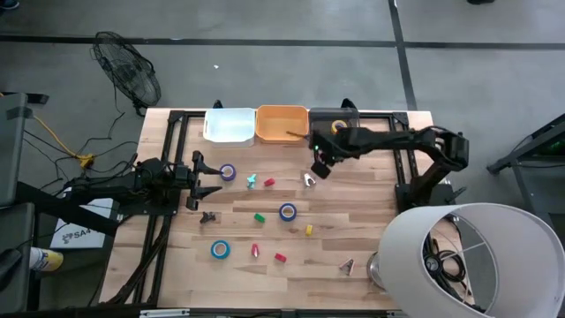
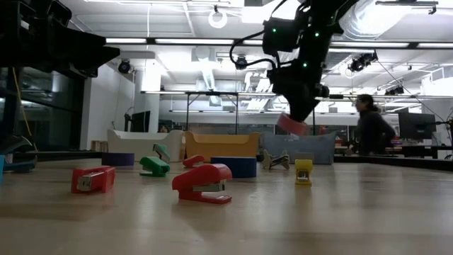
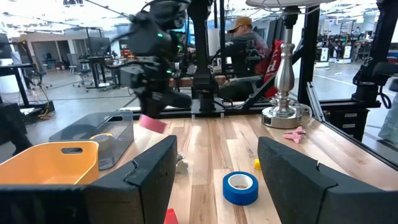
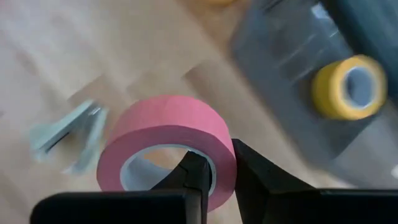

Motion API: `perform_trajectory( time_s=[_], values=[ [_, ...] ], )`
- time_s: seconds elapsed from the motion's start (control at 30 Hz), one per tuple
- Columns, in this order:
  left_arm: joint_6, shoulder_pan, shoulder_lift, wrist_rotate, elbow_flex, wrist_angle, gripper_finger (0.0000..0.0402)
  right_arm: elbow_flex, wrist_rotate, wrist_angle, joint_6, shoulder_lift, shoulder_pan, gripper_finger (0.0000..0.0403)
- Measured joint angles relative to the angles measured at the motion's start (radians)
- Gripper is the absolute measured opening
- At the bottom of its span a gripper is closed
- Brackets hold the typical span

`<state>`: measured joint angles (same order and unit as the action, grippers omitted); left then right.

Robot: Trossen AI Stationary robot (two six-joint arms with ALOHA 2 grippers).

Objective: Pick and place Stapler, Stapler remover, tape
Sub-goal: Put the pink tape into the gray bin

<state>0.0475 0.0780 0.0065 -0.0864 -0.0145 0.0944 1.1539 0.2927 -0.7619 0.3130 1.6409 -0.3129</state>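
Observation:
My right gripper (image 1: pixel 320 166) hangs over the table just in front of the grey bin (image 1: pixel 353 117) and is shut on a pink tape roll (image 4: pixel 168 134). In the low view the roll (image 2: pixel 291 125) shows well above the table. A yellow tape roll (image 4: pixel 347 87) lies in the grey bin. Purple (image 1: pixel 228 172), blue (image 1: pixel 288 211) and light blue (image 1: pixel 220 250) rolls lie flat on the wood. My left gripper (image 1: pixel 199 178) waits open at the table's left side, touching nothing. My right gripper holds the pink roll by its wall (image 4: pixel 222 163), one finger (image 4: pixel 194 176) inside the open centre and the other (image 4: pixel 252 174) outside. The fingers come from above, pointing down. The roll is lifted clear of the table and hangs tilted at the fingertips.
White (image 1: pixel 229 124) and orange (image 1: pixel 282 124) bins stand along the far edge beside the grey one. Small red, green, yellow and teal staplers and a few staple removers (image 1: pixel 308 180) are scattered mid-table. A lamp with a white shade (image 1: pixel 459 256) stands at the near right corner.

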Motion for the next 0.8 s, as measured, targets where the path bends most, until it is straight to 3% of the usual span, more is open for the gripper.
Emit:
perform_trajectory(
  time_s=[0.37, 0.8],
  values=[
    [0.0, 0.0, 0.0, 0.0, 0.0, 0.0, 0.0221, 0.025, 0.051, 0.095, -0.095, 0.0, -0.158, 0.0046],
    [0.0, 0.0, 0.0, 0.0, 0.0, 0.0, 0.0221, 0.025, 0.049, 0.146, -0.046, 0.0, -0.326, 0.0046]
  ],
)
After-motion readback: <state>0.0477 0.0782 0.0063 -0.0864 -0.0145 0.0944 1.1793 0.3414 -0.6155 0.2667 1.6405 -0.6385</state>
